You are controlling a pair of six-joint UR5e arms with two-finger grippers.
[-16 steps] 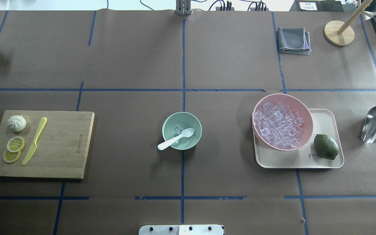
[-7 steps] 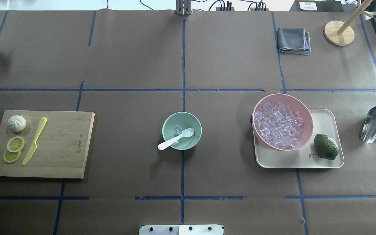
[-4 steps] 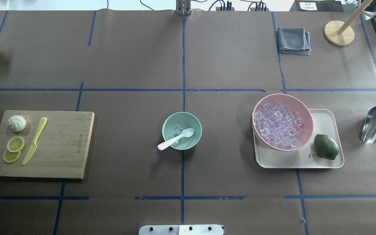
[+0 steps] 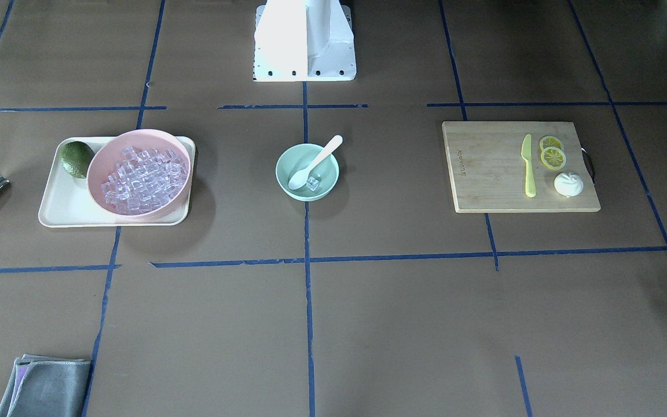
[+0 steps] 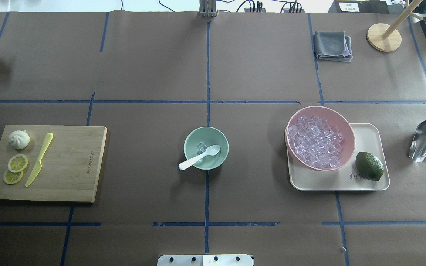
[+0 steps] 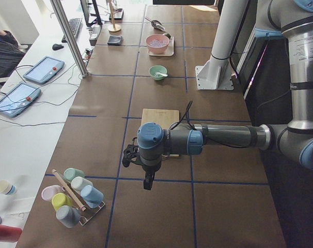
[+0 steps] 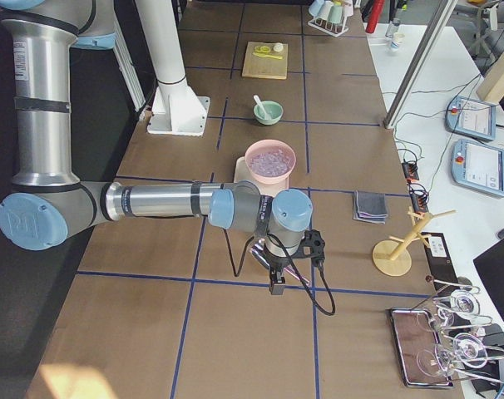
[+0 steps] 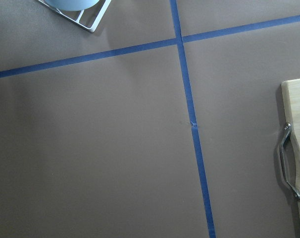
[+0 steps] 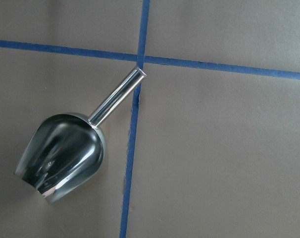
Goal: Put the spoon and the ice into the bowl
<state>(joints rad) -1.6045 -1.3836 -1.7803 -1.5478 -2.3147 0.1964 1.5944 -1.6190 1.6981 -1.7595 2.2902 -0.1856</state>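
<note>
Spoon lies in bowl, light stiff handle jutting at 8 o'clock, likeliest hold; slick ice beside its scoop. Left end effector, right end effector: open or closed, cannot tell.

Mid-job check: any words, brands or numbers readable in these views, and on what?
No text reads clearly.
Engraved mark on the cutting board: too small and blurred to read.
Dark print on the tray, beside the lime: blurred, unreadable.
White label beyond the table's far edge: too small.
Lettering on the left arm and the right arm: too small.
</note>
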